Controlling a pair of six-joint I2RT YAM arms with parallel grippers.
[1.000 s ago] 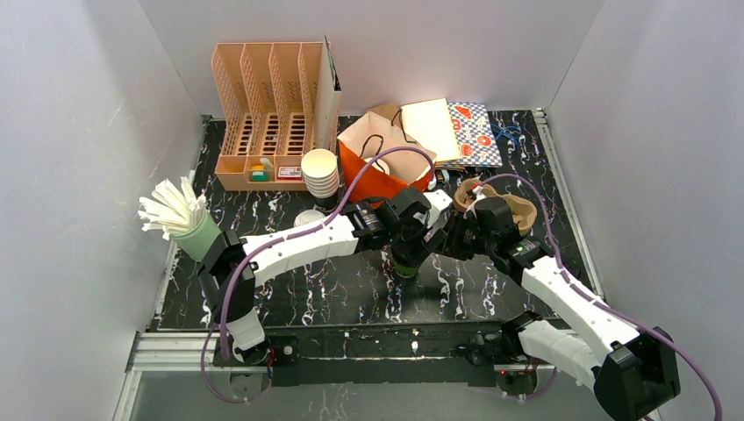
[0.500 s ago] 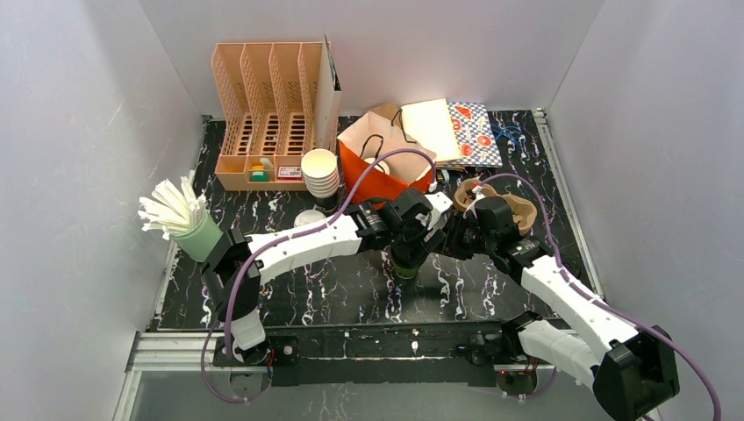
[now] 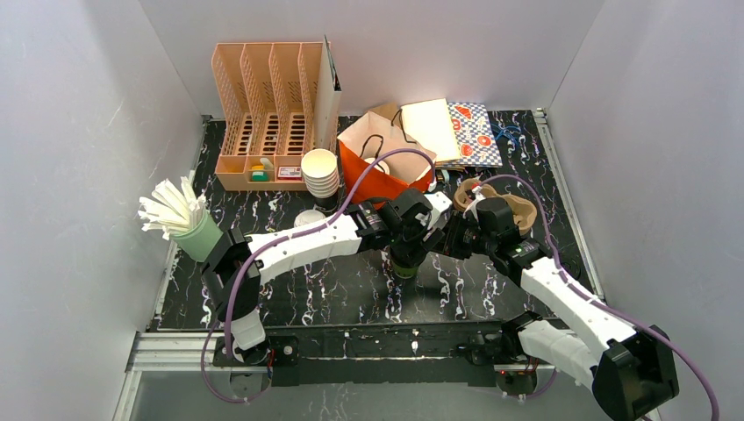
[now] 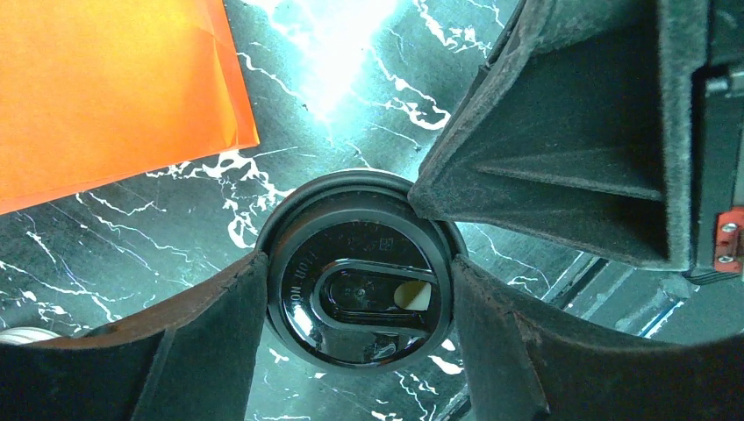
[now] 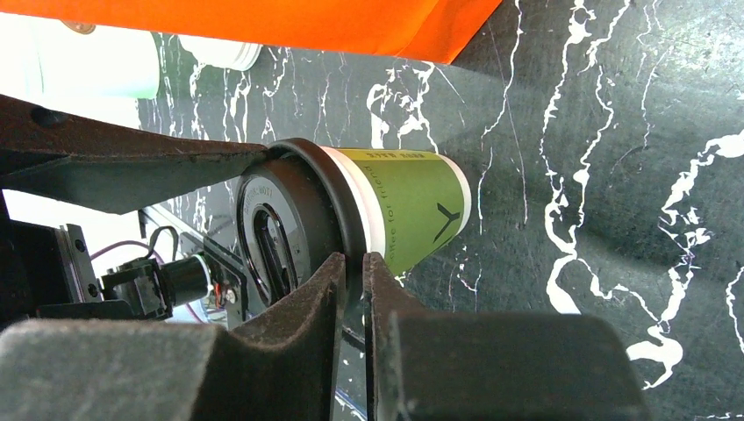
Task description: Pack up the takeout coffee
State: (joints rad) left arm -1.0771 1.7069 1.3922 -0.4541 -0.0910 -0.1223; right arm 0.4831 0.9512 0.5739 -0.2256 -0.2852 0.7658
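A dark green takeout coffee cup (image 3: 404, 267) with a black lid (image 4: 355, 289) stands upright on the marbled table, just in front of the orange paper bag (image 3: 377, 175). From above, my left gripper (image 4: 355, 303) reaches down over it, and its fingers (image 4: 219, 333) press both sides of the lid. My right gripper (image 5: 351, 263) comes in from the right. Its jaws are almost together, pinching the lid's rim (image 5: 346, 237). The cup's green wall (image 5: 412, 206) shows past the lid. A round white top (image 3: 379, 165) shows inside the bag.
A stack of lidless white cups (image 3: 320, 173) and a loose white lid (image 3: 309, 217) sit left of the bag. A peach desk organizer (image 3: 268, 114) stands at the back left, straws in a green holder (image 3: 180, 215) at the left edge, flat bags (image 3: 456, 132) at the back right.
Both grippers have narrowed: the left onto the lid's sides, the right onto its rim. The arms and the cup have barely shifted.
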